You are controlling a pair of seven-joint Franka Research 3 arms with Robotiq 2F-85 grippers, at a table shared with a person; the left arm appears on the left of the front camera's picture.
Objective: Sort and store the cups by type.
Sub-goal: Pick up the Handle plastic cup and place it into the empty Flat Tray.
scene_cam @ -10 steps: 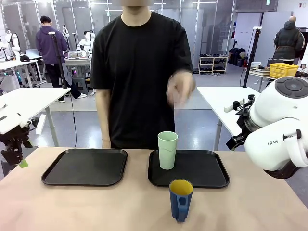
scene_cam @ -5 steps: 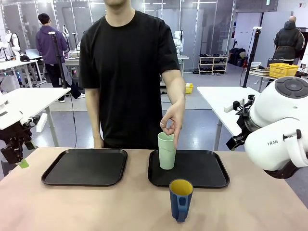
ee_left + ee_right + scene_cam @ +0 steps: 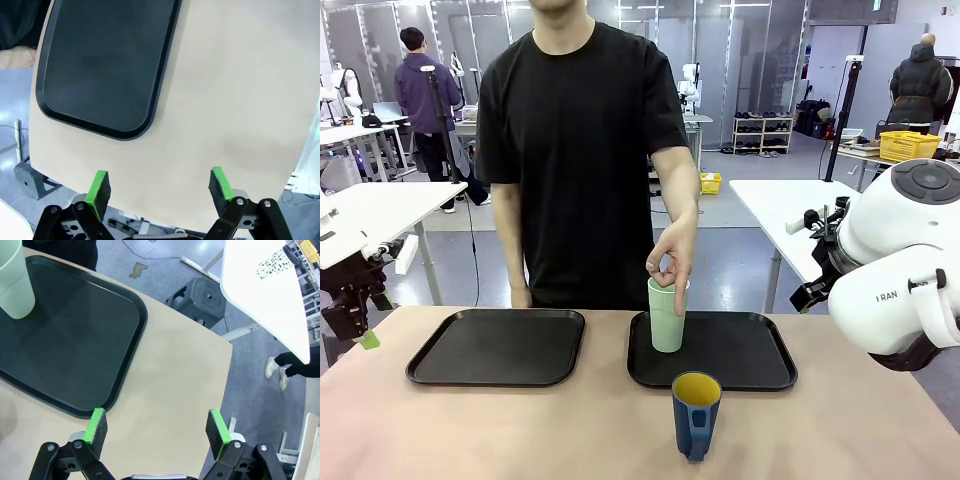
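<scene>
A tall mint-green tumbler (image 3: 667, 318) stands upright at the back left of the right black tray (image 3: 750, 352). The person's hand (image 3: 672, 250) points at its rim from above. The tumbler (image 3: 15, 282) also shows at the top left of the right wrist view, on that tray (image 3: 75, 350). The dark blue mug (image 3: 696, 414), yellow inside, stands on the bare table in front of that tray, handle toward me. My left gripper (image 3: 159, 186) hangs open over the table's left edge, near the left tray (image 3: 100, 65). My right gripper (image 3: 157, 426) is open above the table, right of the right tray.
An empty black tray (image 3: 498, 346) lies at the left of the tan table (image 3: 520, 430). The person stands at the far side, behind the trays. My right arm's white body (image 3: 900, 270) looms at the right. Other tables and people are farther back.
The person's hand has come down from chest height to the mint tumbler's rim. Both arms and both cups have stayed where they were.
</scene>
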